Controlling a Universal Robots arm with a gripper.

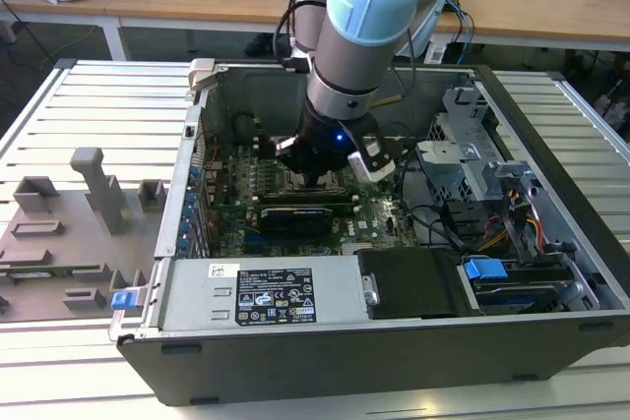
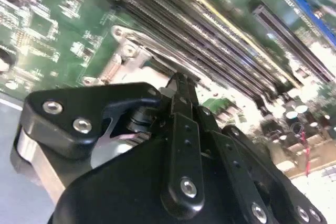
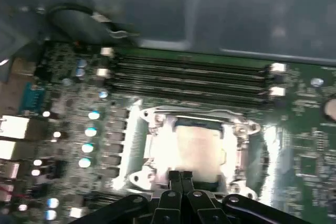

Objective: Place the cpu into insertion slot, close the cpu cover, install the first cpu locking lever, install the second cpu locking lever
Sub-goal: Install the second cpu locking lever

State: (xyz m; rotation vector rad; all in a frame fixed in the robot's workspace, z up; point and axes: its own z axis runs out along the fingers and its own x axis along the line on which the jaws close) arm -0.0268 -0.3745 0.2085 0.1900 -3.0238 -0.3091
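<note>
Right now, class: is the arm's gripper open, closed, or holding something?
Gripper: closed, fingertips together at the edge of the cpu cover, with nothing visibly held.

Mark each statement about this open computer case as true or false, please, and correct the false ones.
1. The gripper is at the edge of the insertion slot. True.
2. The arm reaches into the open computer case. True.
3. The motherboard is red. False: it is green.
4. The long memory slots run across the middle of the insertion slot. False: they lie beside it.
5. The grey fixtures stand inside the case. False: they stand outside it, on the exterior view's left.
</note>
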